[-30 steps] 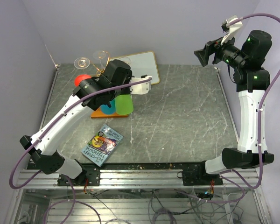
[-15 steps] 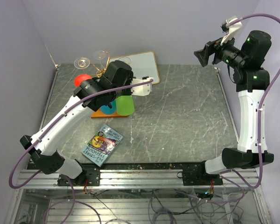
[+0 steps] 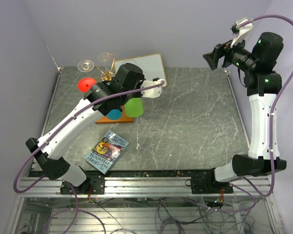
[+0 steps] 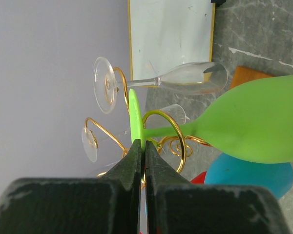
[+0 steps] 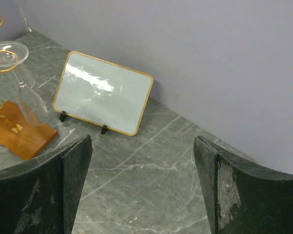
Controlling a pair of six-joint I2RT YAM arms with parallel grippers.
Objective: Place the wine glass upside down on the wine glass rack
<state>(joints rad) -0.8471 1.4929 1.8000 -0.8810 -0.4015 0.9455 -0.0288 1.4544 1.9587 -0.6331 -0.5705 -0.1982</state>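
Note:
My left gripper is shut on the flat foot of a green wine glass, which is held upside down. Its stem lies inside a curled arm of the gold wire rack. The rack stands on an orange-brown wooden base. Three clear glasses, a blue one and a red one hang on it. My right gripper is open and empty, high at the back right.
A white board with a gold frame leans at the back, just right of the rack. A book lies flat at the front left. The wall is close behind the rack.
My left gripper, with the green glass in it, has shifted slightly right and toward the back at the rack. The right arm has not moved.

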